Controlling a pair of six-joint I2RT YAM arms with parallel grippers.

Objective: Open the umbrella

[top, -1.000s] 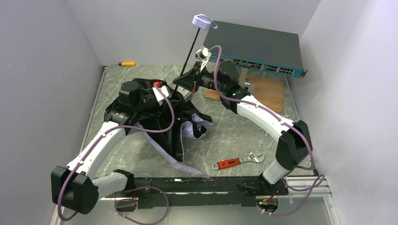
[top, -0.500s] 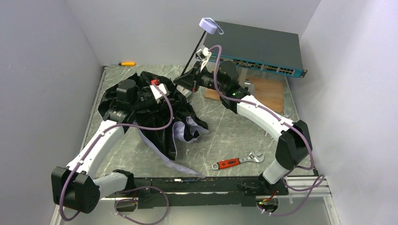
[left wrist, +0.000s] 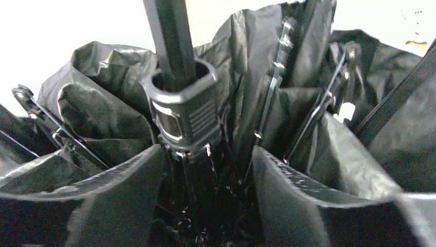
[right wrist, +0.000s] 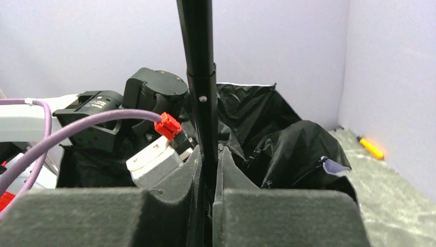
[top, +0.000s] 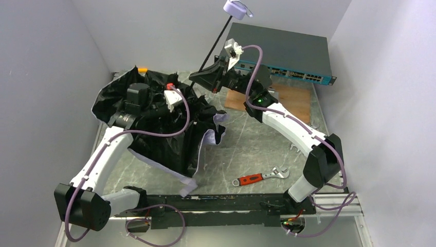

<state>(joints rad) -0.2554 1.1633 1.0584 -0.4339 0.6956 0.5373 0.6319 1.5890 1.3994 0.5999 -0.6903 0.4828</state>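
Observation:
The umbrella's black canopy [top: 154, 134], lavender at its rim, is spread partway over the table's left side. Its thin black shaft [top: 215, 43] slants up to the lavender handle [top: 236, 7]. My right gripper [top: 199, 78] is shut on the shaft low down; in the right wrist view its gripper [right wrist: 207, 172] has the shaft [right wrist: 198, 51] between its pads. My left gripper [top: 177, 102] is buried in the canopy. In the left wrist view the left gripper [left wrist: 205, 175] is opening around the rib bundle just below the black runner [left wrist: 185, 116], with ribs and black fabric [left wrist: 319, 154] all round.
A network switch [top: 288, 51] stands on a post over a wooden board [top: 295, 100] at the back right. A red-handled wrench [top: 259, 177] lies at the front. An orange screwdriver [top: 142, 69] lies at the back left, half under the canopy. Walls close in on three sides.
The canopy has spread wider to the left and back. The right gripper has risen, and the handle now sits higher and further right. The left gripper stayed at the runner.

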